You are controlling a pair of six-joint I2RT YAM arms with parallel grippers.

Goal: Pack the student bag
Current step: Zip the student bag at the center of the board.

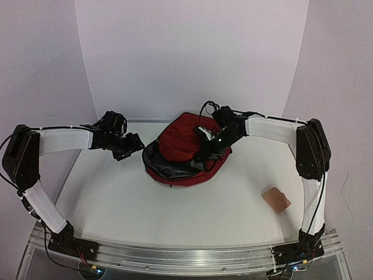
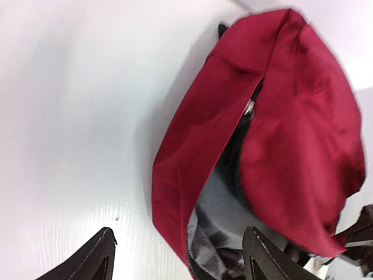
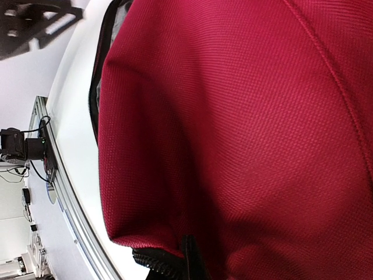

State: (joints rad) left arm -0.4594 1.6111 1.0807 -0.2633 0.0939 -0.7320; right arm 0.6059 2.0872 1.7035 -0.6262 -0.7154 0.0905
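White table [image 1: 175, 204] holds student bag [image 1: 182, 150], right end effector [image 1: 206, 144] apparently touching.

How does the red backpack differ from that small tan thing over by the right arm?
The backpack is dark red, the tan thing light brown. The backpack is far bigger and bulges, unzipped, with grey lining showing; the tan thing lies flat. The backpack sits mid-table, the tan thing near the right edge. Both rest on the white table.

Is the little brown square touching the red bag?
Apart. The top view shows bare table between the brown square and the bag.
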